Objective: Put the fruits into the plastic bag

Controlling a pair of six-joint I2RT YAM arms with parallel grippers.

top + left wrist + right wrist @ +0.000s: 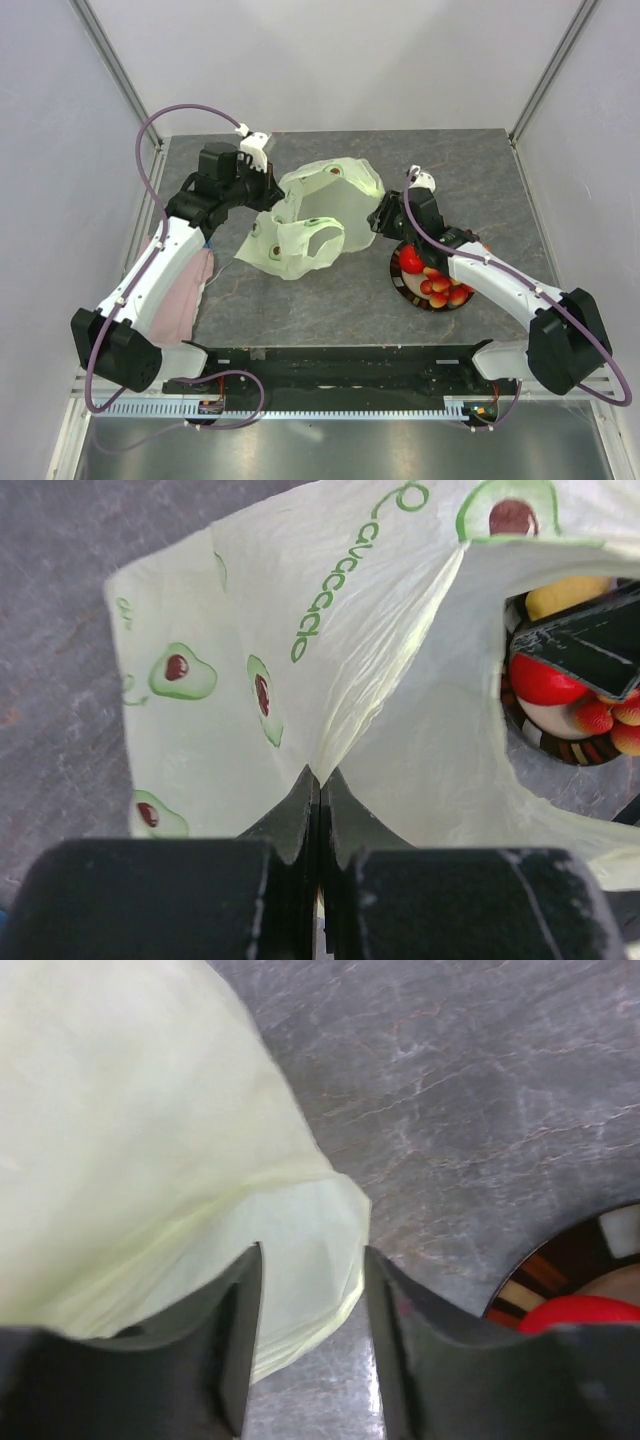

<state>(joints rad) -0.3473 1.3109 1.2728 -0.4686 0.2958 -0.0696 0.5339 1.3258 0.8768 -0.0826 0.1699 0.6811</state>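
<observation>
grey marbled tabletop (330, 300), pale walls (330, 60); left gripper (318, 777) clamps plastic bag (380, 680); right gripper (312, 1260) parted, bag edge between jaws, fruits (580, 1313) at its right

Left gripper (318, 780): bottom centre, jaws pressed together, a fold of film pinched at the tips.
Plastic bag (330, 630): pale yellow-green, crinkled, pulled up into a peak from the pinch; avocado prints and green script lettering.
Bag gap: right side, open to what lies behind.
Lemon (565, 592): yellow, top of gap.
Red apple (545, 680): below lemon.
Small red-yellow fruits (612, 718): right of apple, partly cut off.
Plate (560, 748): dark striped rim under the fruit.
Black angular part (590, 645): crosses the gap; identity unclear.
Table (50, 630): grey, stone-patterned.
</observation>
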